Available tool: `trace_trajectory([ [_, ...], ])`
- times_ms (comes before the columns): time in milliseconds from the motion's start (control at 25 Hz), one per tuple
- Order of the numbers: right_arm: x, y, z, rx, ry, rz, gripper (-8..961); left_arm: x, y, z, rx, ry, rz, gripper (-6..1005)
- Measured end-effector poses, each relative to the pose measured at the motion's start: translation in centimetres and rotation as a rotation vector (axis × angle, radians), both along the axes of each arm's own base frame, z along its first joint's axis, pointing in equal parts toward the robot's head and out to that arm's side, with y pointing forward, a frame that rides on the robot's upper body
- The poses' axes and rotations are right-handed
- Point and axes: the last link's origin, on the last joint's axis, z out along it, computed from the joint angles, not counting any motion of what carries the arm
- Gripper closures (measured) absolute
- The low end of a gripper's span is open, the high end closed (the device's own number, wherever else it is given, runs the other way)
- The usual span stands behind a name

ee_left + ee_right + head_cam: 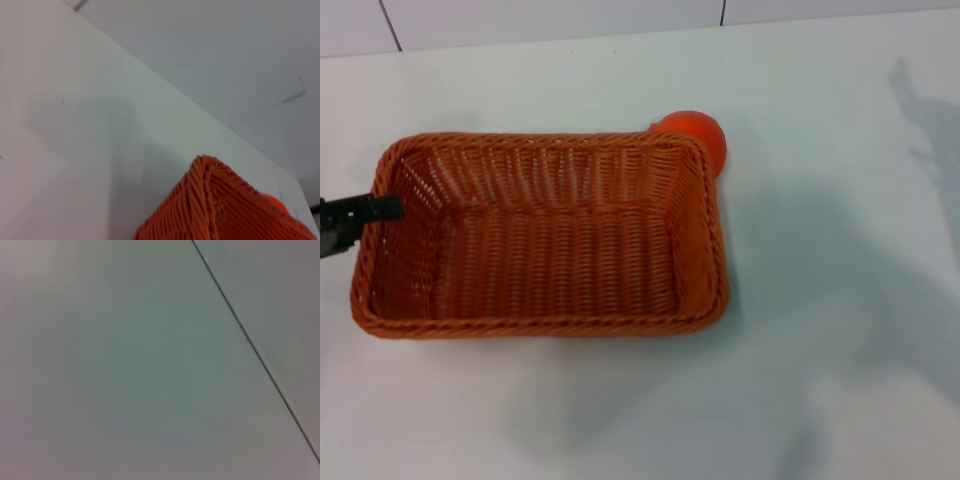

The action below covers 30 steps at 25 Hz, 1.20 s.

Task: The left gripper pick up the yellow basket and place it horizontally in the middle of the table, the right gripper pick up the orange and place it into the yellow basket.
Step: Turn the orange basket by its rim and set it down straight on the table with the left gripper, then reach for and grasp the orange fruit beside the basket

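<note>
The yellow basket [545, 240] lies flat on the white table [820, 300], its long side running left to right, and it is empty. The orange [698, 134] sits on the table outside the basket, against its far right corner. My left gripper [378, 209] shows as a black bar at the left edge, reaching over the basket's left rim. The left wrist view shows a basket corner [220, 210] close up, with a bit of the orange [276, 202] behind it. My right gripper is out of view; its wrist view shows only bare surface.
White table surface [840, 400] stretches right of and in front of the basket, with soft arm shadows on it. The table's back edge meets a pale wall [570, 20] at the top.
</note>
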Motion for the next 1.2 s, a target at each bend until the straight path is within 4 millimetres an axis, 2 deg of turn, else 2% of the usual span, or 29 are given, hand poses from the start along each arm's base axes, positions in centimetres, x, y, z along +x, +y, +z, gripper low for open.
trace_trajectory([
  [400, 0.1, 0.0, -0.1, -0.008, 0.001, -0.008, 12, -0.5, -1.3, 0.5, -0.039, 0.001, -0.015, 418],
  [600, -0.1, 0.1, -0.3, -0.022, 0.043, 0.011, 11, -1.4, -1.5, 1.2, 0.030, 0.054, -0.071, 418],
  [760, -0.5, 0.5, -0.1, -0.057, 0.079, 0.063, 11, -2.3, -1.5, 2.0, 0.172, 0.086, -0.137, 419],
  [880, -1.4, 1.2, 0.3, -0.116, 0.082, 0.142, 11, -2.5, -1.6, 2.5, 0.356, 0.074, -0.236, 419],
  [1000, -2.9, 2.2, 0.7, -0.233, 0.060, 0.254, 11, -2.4, -1.7, 2.5, 0.494, 0.069, -0.299, 419],
  [1200, -6.4, 4.9, 2.5, -0.563, -0.061, 0.432, 12, -2.0, -2.5, 1.4, 0.762, 0.091, -0.422, 418],
])
